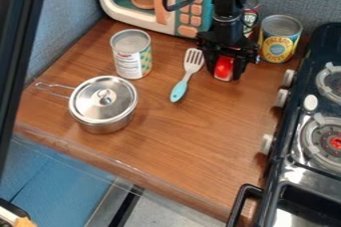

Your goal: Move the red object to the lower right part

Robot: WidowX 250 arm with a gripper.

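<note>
1. Claw: pointed down around the red object; whether it pinched this firmly could not be told.
2. Hazards, as judged: a shallow or off-centre hold could let the object slip in a lift; a low swing leftward in the view could knock the spatula, and a path too far right could strike the stove knobs.
3. Red object: bright red, with a paler lower end, partly hidden by the claw; it lay at the upper right of the counter, in front of the microwave and near the yellow can.
</note>
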